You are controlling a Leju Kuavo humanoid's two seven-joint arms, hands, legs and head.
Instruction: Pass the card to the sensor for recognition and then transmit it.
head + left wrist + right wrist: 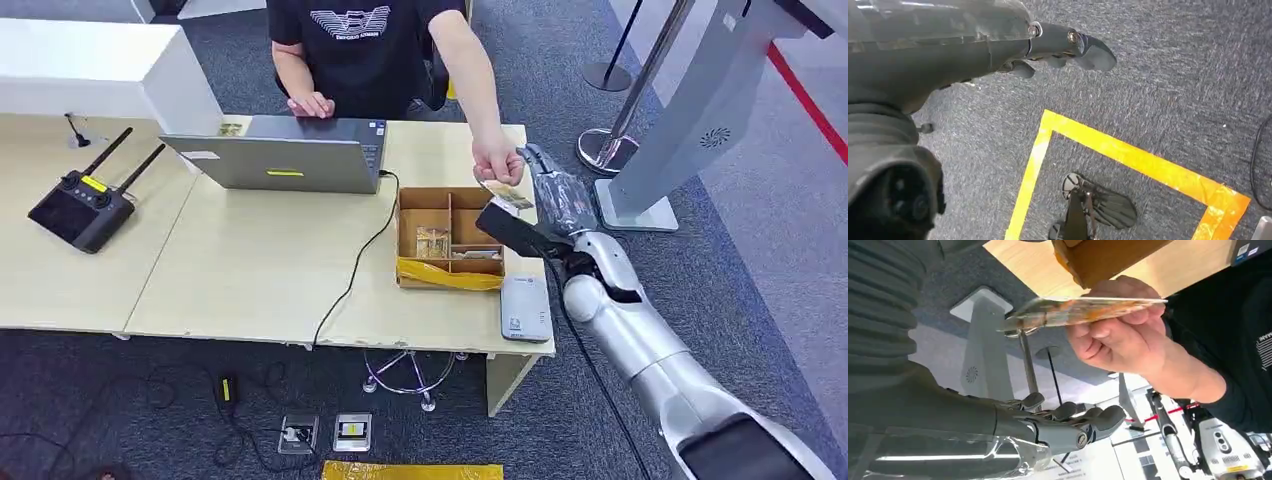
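Right hand [1058, 425], fingers spread and empty, reaches beside a person's hand [497, 160] holding the card [507, 196] over the wooden desk [250, 270]; sensor [526, 308] lies at its edge above grey carpet [120, 400]. Left hand [1068, 47] hangs loose, holding nothing.

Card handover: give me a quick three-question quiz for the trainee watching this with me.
1. True or false: the robot's right hand already grips the card.
2. Which thing lies at the table's front edge, beside the right arm? A) grey sensor B) laptop C) remote controller
3. What does the left hand hang over?

Key: 1 false, a person's hand holds it, clear of the robot's fingers; 2 A; 3 the carpet, marked with yellow tape.
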